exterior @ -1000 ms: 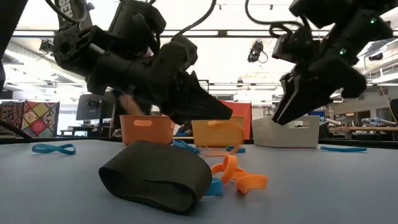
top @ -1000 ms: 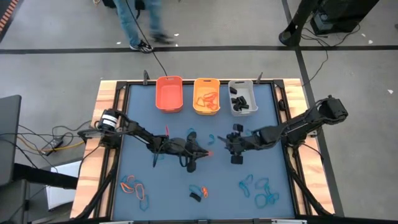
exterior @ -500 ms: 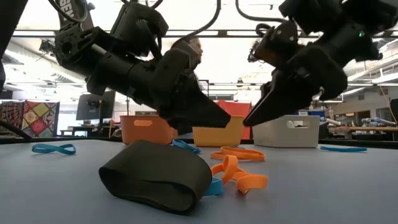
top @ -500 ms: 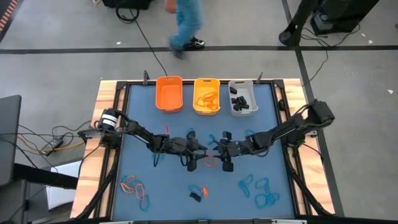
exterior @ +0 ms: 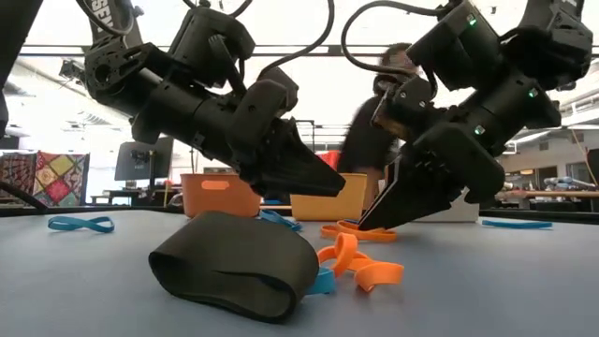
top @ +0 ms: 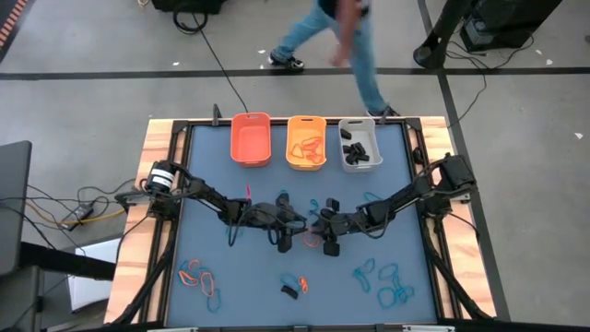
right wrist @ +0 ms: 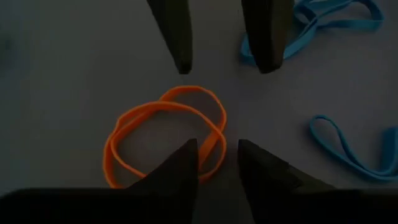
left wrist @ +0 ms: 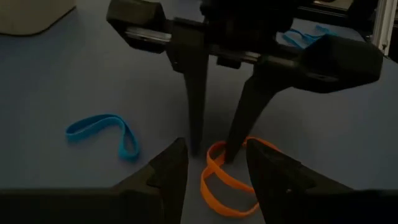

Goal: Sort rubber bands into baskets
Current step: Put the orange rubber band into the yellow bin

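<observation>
An orange rubber band (right wrist: 161, 134) lies on the blue table top in a double loop, mid-table. My right gripper (right wrist: 217, 155) is open and slants down at it from the right. Its fingertips stand on either side of the band's nearer end (left wrist: 227, 163). My left gripper (left wrist: 214, 171) is open, faces it from the left just above the band (exterior: 360, 231), and holds nothing. At the far edge stand three baskets. The orange one (top: 251, 138) shows nothing inside, the yellow-orange one (top: 306, 141) holds orange bands, and the grey-white one (top: 359, 143) holds black ones. My right gripper has one strand at the band's end (right wrist: 216, 138) between its open fingers. They come slanting down from the table's right. The band lies flat on the table. I cannot tell whether the fingers touch it.
Loose bands lie about. There are blue ones (top: 383, 281) at the near right and an orange and blue cluster (top: 198, 275) at the near left. A black band (top: 290, 291) and an orange one (top: 300, 281) lie near the front. A blue loop (left wrist: 102, 130) lies beside the grippers. A person walks past beyond the far edge.
An orange band that hung at my left gripper's tips now lies on the table below them. My right gripper has swung down and toward the table's left, and its tips have come to that band. The left arm has stayed where it was.
</observation>
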### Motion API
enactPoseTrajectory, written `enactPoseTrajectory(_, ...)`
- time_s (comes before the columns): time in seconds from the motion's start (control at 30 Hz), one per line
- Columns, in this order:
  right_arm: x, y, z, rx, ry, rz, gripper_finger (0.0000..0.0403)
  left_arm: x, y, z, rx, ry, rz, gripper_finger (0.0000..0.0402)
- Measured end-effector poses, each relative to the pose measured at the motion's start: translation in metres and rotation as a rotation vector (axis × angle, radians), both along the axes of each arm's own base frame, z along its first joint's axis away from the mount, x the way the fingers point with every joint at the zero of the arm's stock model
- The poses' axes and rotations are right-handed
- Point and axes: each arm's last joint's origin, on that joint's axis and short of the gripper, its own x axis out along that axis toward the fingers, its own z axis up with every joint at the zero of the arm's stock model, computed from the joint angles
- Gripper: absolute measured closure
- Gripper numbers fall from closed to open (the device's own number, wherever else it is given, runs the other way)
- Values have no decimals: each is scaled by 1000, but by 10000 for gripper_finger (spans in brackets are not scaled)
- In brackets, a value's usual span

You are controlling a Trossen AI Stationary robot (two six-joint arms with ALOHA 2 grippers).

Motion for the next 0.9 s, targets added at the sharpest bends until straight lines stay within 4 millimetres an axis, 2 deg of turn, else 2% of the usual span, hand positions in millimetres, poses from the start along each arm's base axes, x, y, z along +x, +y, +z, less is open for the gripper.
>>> enactPoseTrajectory(0.1,0,0,3,1,-5,4,313,0,0,0,0,-2,0,234)
enactPoseTrajectory(0.27,-1,0,8,-15,-19,21,389,0,0,0,0,-2,0,234)
enactPoseTrajectory(0.73,-1,-3,10,-89,-36,-66,398,-1,0,-1,4,16,3,234)
enactPoseTrajectory(0.9,-3,-5,22,-109,-66,-84,398,-1,1,-2,9,19,13,234)
